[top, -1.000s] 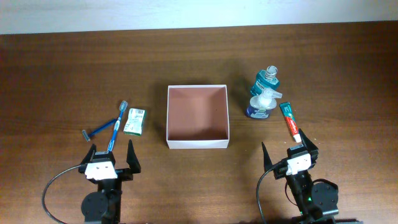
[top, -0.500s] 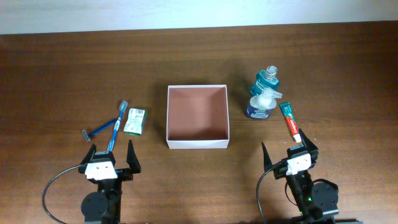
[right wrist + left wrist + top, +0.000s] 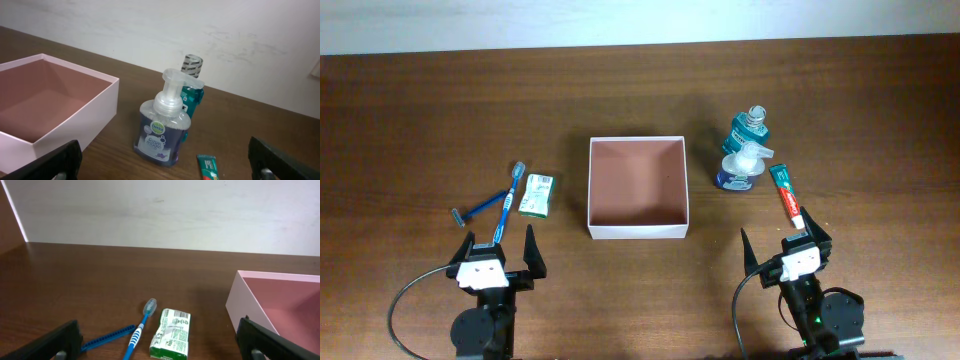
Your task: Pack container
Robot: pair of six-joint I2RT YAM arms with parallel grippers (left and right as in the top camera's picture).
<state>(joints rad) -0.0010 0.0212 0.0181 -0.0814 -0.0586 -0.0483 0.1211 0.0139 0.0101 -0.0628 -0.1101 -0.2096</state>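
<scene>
The container point(image 3: 638, 231), a square white-walled box with a reddish-brown floor, stands empty mid-table; its walls also show as the container point(image 3: 245, 300) and the container point(image 3: 75, 125). Left of it lie a blue toothbrush point(image 3: 507, 205), a blue razor point(image 3: 480, 205) and a green soap packet point(image 3: 536, 195). Right of it stand a foam pump bottle point(image 3: 738, 168), a teal mouthwash bottle point(image 3: 750, 128) and a toothpaste tube point(image 3: 785, 195). My left gripper point(image 3: 498, 243) is open near the front edge, just short of the toothbrush handle. My right gripper point(image 3: 782, 236) is open, near the toothpaste cap.
Both arm bases sit at the table's front edge, with a cable looping from each. A pale wall rises behind the far edge. In the wrist views the toothbrush point(image 3: 140, 332), soap packet point(image 3: 171, 333), pump bottle point(image 3: 162, 127) and toothpaste tube point(image 3: 209, 167) lie ahead of the fingers.
</scene>
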